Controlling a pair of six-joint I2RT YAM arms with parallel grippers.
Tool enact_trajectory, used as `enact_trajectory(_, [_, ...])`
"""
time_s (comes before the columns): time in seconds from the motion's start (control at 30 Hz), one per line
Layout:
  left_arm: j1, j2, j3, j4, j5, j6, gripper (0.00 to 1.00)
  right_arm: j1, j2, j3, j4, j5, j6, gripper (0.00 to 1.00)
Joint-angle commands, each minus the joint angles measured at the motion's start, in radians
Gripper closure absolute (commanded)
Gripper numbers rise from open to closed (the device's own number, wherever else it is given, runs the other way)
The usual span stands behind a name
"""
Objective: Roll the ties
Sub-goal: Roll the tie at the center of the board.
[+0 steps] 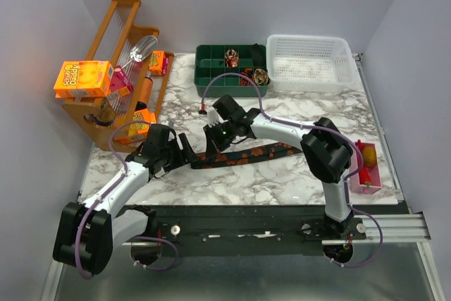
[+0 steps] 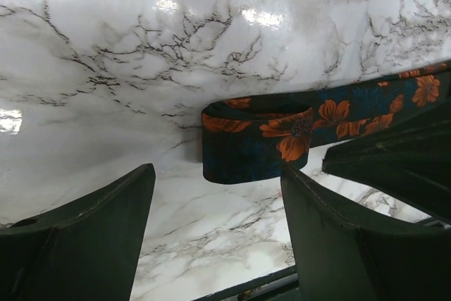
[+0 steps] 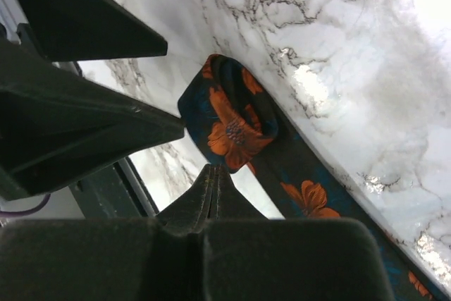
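A dark navy tie (image 1: 264, 152) with orange flowers lies flat across the marble table (image 1: 282, 181) — its left end (image 2: 246, 139) turned over into one loose loop — while two coiled ties (image 1: 231, 56) sit in separate compartments of the green tray (image 1: 208, 68).

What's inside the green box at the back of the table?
At least two rolled-up ties, each in its own compartment of the green box. Its walls and a cable hide parts of the front compartments.

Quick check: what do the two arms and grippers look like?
Both the left arm and right arm have white links, black joint housings and a loose lilac cable. The left gripper and right gripper have dark wedge-shaped fingers.
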Motion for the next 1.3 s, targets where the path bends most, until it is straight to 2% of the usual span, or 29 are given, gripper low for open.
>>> enact_trajectory(0.0, [0.032,-0.021,-0.038,0.089,0.103,-0.007,0.18,0.003,0.054,0.055,-0.015,0.005,-0.008,1.00])
enact_trajectory(0.4, [0.072,0.045,-0.104,0.225,0.155,-0.018,0.18,0.003,0.125,0.058,-0.015,0.062,-0.021,1.00])
enact_trajectory(0.67, [0.074,0.113,-0.147,0.373,0.193,-0.048,0.23,0.003,0.140,0.049,-0.015,0.066,-0.018,1.00])
enact_trajectory(0.87, [0.075,0.150,-0.205,0.535,0.233,-0.125,0.33,0.004,0.140,0.019,-0.011,0.069,-0.014,1.00])
enact_trajectory(0.97, [0.074,0.150,-0.208,0.563,0.245,-0.128,0.43,0.003,0.139,0.007,-0.006,0.063,-0.009,0.99])
enact_trajectory(1.0, [0.074,0.145,-0.204,0.563,0.244,-0.128,0.50,0.003,0.137,0.006,-0.001,0.060,-0.009,1.00])
enact_trajectory(1.1, [0.074,0.117,-0.178,0.539,0.238,-0.113,0.64,0.004,0.136,0.009,0.000,0.053,-0.005,1.00])
enact_trajectory(1.17, [0.074,0.102,-0.155,0.477,0.221,-0.094,0.65,0.003,0.136,0.016,0.002,0.045,-0.003,1.00])
enact_trajectory(1.27, [0.069,0.104,-0.107,0.398,0.212,-0.050,0.73,0.004,0.137,0.030,0.000,0.031,0.002,1.00])
